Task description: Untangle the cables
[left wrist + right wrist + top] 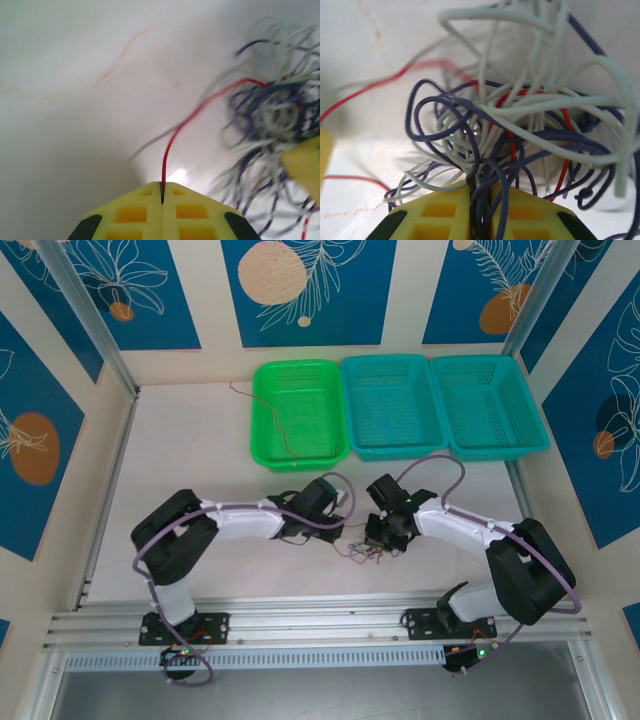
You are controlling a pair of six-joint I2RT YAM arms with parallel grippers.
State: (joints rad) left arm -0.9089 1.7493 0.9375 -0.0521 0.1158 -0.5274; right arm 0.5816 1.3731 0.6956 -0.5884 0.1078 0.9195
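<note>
The cables point(365, 552) lie bunched in a small tangle on the table between my two grippers. In the left wrist view my left gripper point(162, 186) is shut on one red cable point(200, 110), which arcs away to the blurred tangle point(275, 115) of dark blue and whitish strands at the right. My right gripper point(480, 187) is shut on a clump of dark blue and whitish strands at the base of the tangle point(520, 125). From above, the left gripper point(340, 530) and right gripper point(385, 540) sit close together.
A green basket point(262, 435) and two teal baskets point(395, 450) point(490, 448) stand in a row at the back. A thin red-orange strand point(280, 425) lies across the green basket and onto the table at its left. Walls enclose the table.
</note>
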